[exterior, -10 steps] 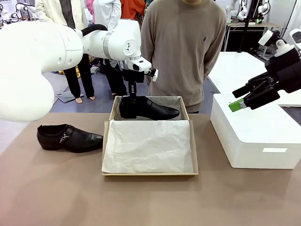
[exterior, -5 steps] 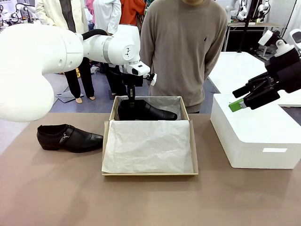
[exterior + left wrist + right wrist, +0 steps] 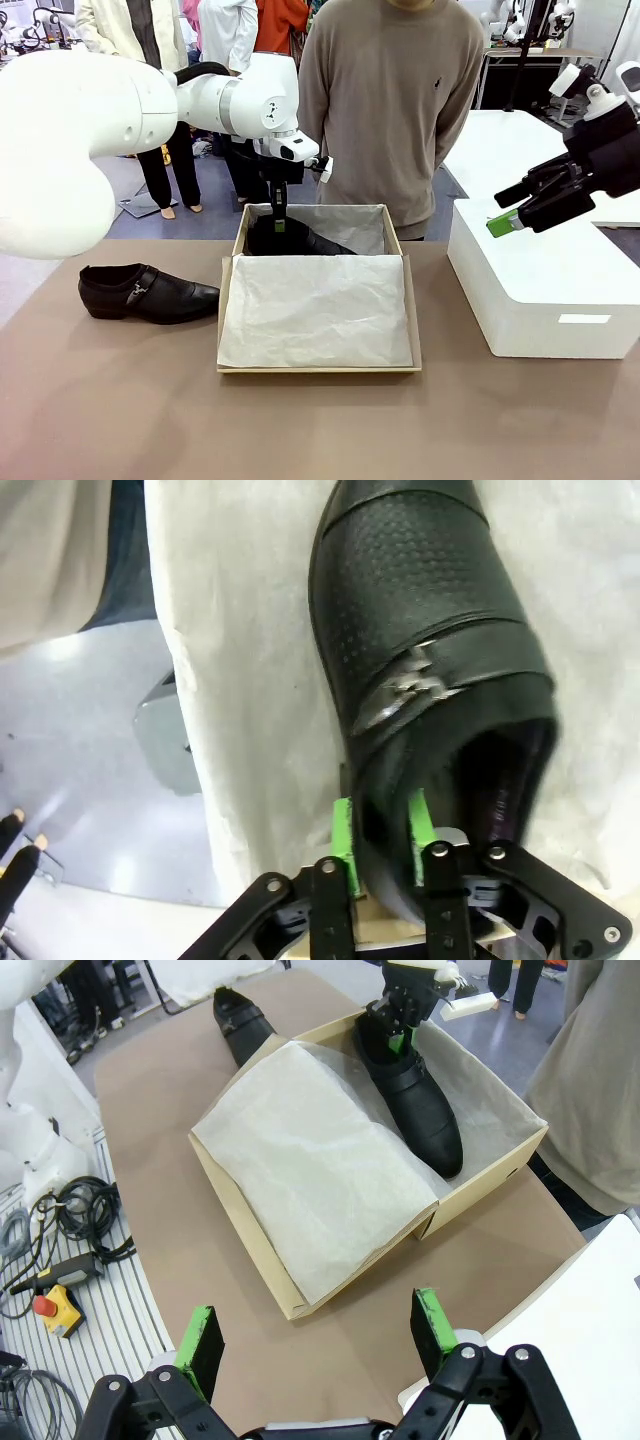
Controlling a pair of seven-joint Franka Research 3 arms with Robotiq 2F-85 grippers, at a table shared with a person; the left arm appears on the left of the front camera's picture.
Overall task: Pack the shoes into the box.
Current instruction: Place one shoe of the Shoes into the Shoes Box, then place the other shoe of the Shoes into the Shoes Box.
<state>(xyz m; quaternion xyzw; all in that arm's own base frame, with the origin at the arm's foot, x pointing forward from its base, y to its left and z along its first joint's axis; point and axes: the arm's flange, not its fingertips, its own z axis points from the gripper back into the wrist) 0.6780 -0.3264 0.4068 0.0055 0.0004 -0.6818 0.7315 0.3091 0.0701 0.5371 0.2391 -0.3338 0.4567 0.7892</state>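
Note:
One black shoe (image 3: 300, 241) (image 3: 430, 660) (image 3: 415, 1100) lies in the far half of the tan box (image 3: 318, 370) (image 3: 250, 1230), its toe toward picture right. My left gripper (image 3: 279, 215) (image 3: 380, 835) (image 3: 397, 1035) reaches down to its heel. The green pads stand a little apart on either side of the heel rim, one inside the shoe and one outside. The other shoe (image 3: 145, 292) (image 3: 240, 1022) rests on the table left of the box. My right gripper (image 3: 505, 210) (image 3: 315, 1345) hovers open and empty, high over the white plastic box.
White tissue paper (image 3: 315, 310) covers the near half of the box. A large white plastic box (image 3: 540, 290) stands at the right. A person (image 3: 390, 100) stands just behind the cardboard box. The brown table is bare in front.
The left gripper has lowered the shoe the last little way down in the far half of the box, and its pads have parted a little. The right arm stayed still.

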